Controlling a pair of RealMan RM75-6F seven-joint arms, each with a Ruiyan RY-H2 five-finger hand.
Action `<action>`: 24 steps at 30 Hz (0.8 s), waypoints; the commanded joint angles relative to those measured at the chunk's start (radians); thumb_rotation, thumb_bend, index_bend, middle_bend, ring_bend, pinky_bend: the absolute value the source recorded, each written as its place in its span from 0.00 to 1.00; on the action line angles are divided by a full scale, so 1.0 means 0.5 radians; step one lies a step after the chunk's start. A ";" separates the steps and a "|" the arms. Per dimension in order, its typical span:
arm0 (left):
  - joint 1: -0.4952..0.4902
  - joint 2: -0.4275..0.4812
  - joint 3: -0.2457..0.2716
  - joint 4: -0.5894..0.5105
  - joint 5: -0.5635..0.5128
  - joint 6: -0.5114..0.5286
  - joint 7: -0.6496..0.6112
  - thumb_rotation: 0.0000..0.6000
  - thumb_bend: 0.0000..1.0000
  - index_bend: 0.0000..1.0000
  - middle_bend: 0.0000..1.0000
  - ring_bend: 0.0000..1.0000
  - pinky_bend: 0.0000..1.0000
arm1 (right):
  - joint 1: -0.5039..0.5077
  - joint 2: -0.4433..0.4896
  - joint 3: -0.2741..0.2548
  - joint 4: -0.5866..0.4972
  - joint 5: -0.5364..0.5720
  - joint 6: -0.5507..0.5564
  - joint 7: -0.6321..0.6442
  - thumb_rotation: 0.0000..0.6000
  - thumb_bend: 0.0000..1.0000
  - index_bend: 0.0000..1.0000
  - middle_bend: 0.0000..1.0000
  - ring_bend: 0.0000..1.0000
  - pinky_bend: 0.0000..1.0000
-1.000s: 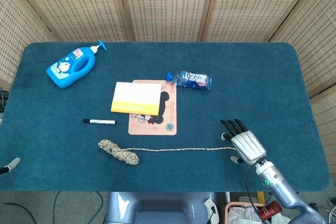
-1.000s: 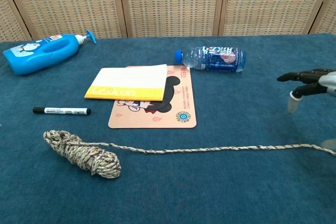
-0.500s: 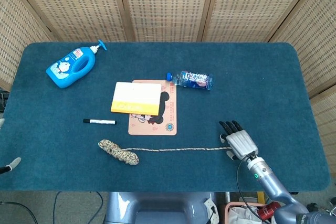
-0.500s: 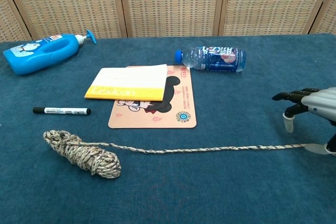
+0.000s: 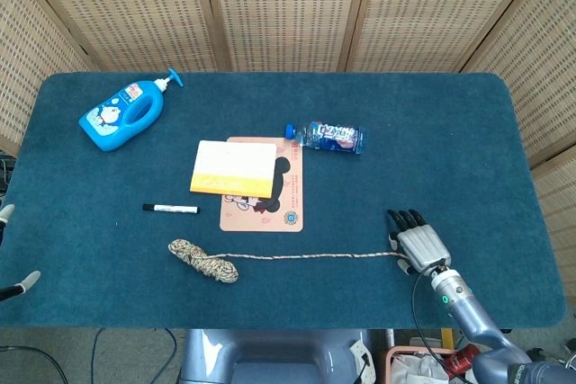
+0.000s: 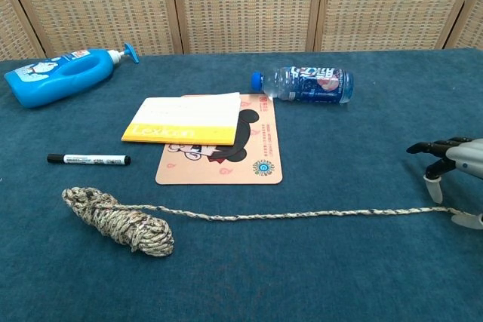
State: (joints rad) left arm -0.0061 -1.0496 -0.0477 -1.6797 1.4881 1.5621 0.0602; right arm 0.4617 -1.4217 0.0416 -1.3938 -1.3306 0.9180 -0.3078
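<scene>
The rope (image 5: 270,258) I'm working with is speckled tan-and-brown cord, lying flat on the cloth. Its bundled coil sits at about seven o'clock, and one loose strand runs straight out toward four o'clock, ending under my right hand (image 5: 418,245).

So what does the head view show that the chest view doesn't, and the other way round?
Only the head view shows the whole table, the right hand's back and wrist from above, and the left hand's fingertips at the left edge. Only the chest view shows the right hand from the side, fingers arched just above the rope's free end. Both share the rope and its coil, the marker, the yellow notepad on the cartoon mat, the lying water bottle and the blue pump bottle.
</scene>
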 commanded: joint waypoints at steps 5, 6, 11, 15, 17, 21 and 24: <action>-0.007 -0.003 0.005 0.003 0.005 -0.013 0.002 1.00 0.00 0.00 0.00 0.00 0.00 | 0.009 -0.026 -0.009 0.024 0.019 0.002 -0.012 1.00 0.32 0.49 0.00 0.00 0.00; -0.007 -0.003 0.005 0.003 0.004 -0.013 0.001 1.00 0.00 0.00 0.00 0.00 0.00 | 0.010 -0.030 -0.009 0.027 0.023 0.003 -0.015 1.00 0.33 0.50 0.00 0.00 0.00; -0.006 -0.003 0.005 0.002 0.002 -0.012 0.001 1.00 0.00 0.00 0.00 0.00 0.00 | 0.017 -0.036 -0.016 0.037 0.041 -0.006 -0.024 1.00 0.37 0.51 0.00 0.00 0.00; -0.009 -0.008 0.009 0.002 0.005 -0.017 0.014 1.00 0.00 0.00 0.00 0.00 0.00 | 0.026 -0.036 -0.025 0.037 0.066 -0.029 -0.029 1.00 0.39 0.53 0.00 0.00 0.00; -0.009 -0.010 0.010 0.002 0.005 -0.017 0.017 1.00 0.00 0.00 0.00 0.00 0.00 | 0.028 -0.040 -0.029 0.044 0.069 -0.029 -0.032 1.00 0.39 0.53 0.00 0.00 0.00; -0.009 -0.010 0.009 0.001 0.003 -0.016 0.018 1.00 0.00 0.00 0.00 0.00 0.00 | 0.029 -0.052 -0.032 0.060 0.073 -0.022 -0.025 1.00 0.39 0.55 0.00 0.00 0.00; -0.010 -0.011 0.009 0.002 0.000 -0.018 0.019 1.00 0.00 0.00 0.00 0.00 0.00 | 0.028 -0.066 -0.034 0.082 0.060 -0.007 -0.003 1.00 0.42 0.61 0.00 0.00 0.00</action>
State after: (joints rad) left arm -0.0113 -1.0551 -0.0435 -1.6788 1.4882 1.5530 0.0699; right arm 0.4759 -1.4531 0.0248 -1.3548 -1.2989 0.9128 -0.3114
